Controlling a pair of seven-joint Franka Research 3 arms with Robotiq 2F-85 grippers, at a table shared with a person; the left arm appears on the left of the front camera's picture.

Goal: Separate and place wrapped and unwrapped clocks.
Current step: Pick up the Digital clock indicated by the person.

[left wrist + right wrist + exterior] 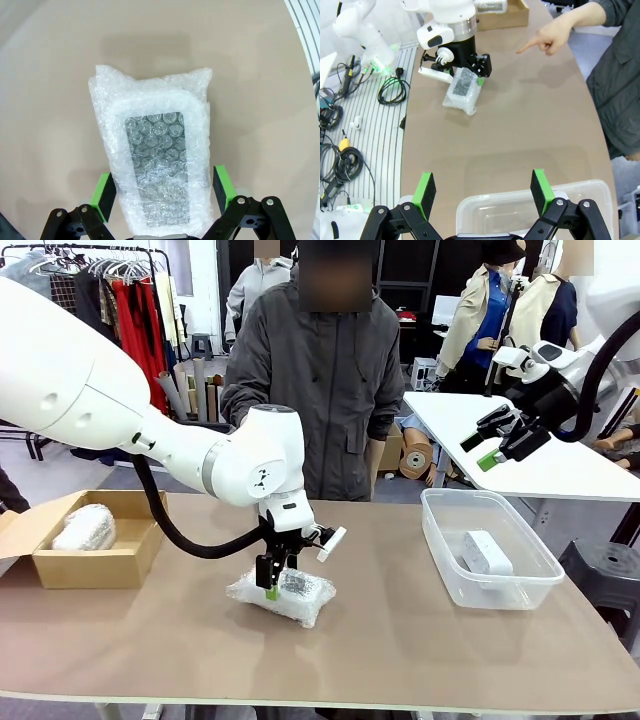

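1. Straddling the flat wrapped clock (156, 165), the left gripper (162, 192) had its fingers spread, one green pad (104, 196) on each side of the bubble-wrap bundle; whether the pads touched the wrap could not be told.
2. The bundle lay flat on the brown table (400, 640), its dark face up, extending forward beyond the fingertips.
3. The right gripper (482, 190) was raised, fingers spread and holding nothing; beneath and between its fingers was the rim of the clear plastic bin (530, 212).
4. The bare white clock (486, 553) lay inside that bin.
5. The rounder wrapped clock (84, 527) sat in the cardboard box (90, 565), well apart from the left fingers.
6. The person's hand (552, 37) pointed at the table, beyond the left gripper, touching nothing.
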